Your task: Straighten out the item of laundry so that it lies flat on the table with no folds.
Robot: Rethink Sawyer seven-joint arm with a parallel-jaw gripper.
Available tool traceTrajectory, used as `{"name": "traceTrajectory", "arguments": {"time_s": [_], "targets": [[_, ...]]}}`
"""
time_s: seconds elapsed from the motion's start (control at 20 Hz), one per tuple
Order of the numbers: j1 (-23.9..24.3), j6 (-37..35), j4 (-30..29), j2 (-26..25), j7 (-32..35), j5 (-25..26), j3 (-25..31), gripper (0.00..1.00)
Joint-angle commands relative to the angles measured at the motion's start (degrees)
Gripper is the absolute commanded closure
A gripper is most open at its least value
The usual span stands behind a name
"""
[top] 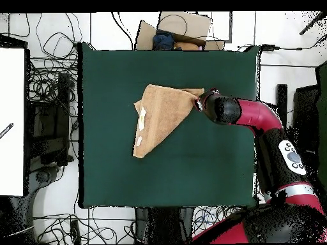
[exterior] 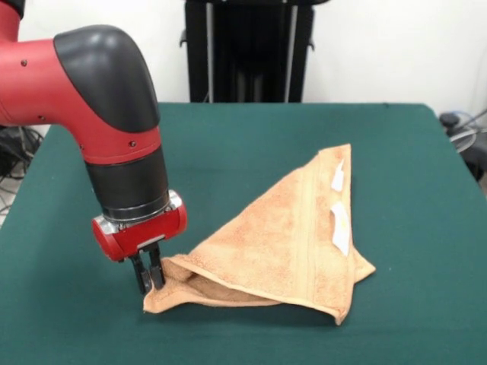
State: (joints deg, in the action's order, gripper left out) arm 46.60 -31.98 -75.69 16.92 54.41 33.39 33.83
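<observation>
The towel [exterior: 281, 243] was peach-orange terry with a woven band running near one edge and two white tags [exterior: 340, 220]. The counter [exterior: 228, 144] was dark green felt. The arm [exterior: 91, 99] was red and black, with black fingers [exterior: 144, 280].

Cardboard box [top: 182, 25] beyond the table edge, tangled cables [top: 54, 48], white board [top: 11, 121]
</observation>
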Motion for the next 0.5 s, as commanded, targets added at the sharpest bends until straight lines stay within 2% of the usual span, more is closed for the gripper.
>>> {"name": "traceTrajectory", "arguments": {"time_s": [0.05,0.5], "targets": [[-1.3,-7.7,0.3,-2.0,-7.2,1.4,0.3,1.0],[-1.2,-10.6,1.7,-0.9,-7.9,0.7,0.4,1.0]]}}
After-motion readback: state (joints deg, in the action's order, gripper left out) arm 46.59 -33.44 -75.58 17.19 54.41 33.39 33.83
